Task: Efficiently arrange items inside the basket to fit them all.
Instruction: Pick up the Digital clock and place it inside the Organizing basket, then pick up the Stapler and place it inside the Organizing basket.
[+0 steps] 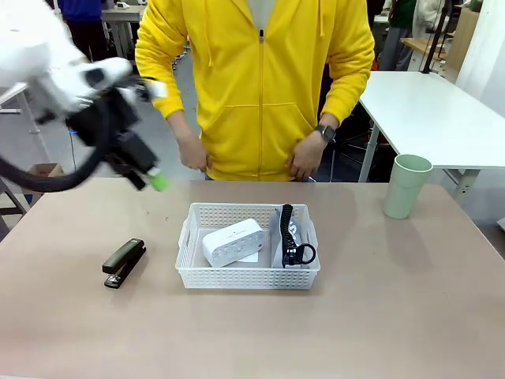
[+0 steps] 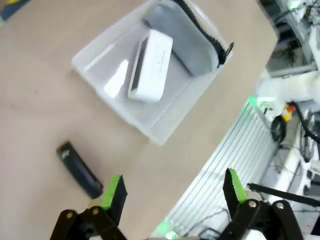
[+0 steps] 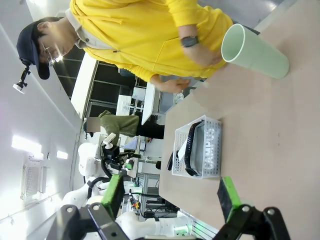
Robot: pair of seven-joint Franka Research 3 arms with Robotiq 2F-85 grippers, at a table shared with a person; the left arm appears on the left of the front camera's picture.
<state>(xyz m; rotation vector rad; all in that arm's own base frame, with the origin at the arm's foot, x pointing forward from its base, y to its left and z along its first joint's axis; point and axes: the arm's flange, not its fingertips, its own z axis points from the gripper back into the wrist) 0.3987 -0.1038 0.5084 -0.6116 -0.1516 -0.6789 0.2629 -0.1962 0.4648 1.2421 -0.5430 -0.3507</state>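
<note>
White basket [image 1: 248, 278] on counter [image 1: 379, 316] holds box [image 1: 231, 241], pouch [image 3: 210, 145] | stapler [image 1: 125, 262], cup [image 1: 408, 185] outside | left claw [image 2: 172, 187], right claw [image 3: 170, 192] apart, empty | risk: little free room, cup may jam or tip.

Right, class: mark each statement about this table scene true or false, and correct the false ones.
1. The stapler lies in the basket. False: it lies on the table, beside the basket.
2. The box sits in the basket. True.
3. The cup lies on its side. False: it stands upright.
4. The left fingers are open and empty. True.
5. The pouch is in the basket. True.
</note>
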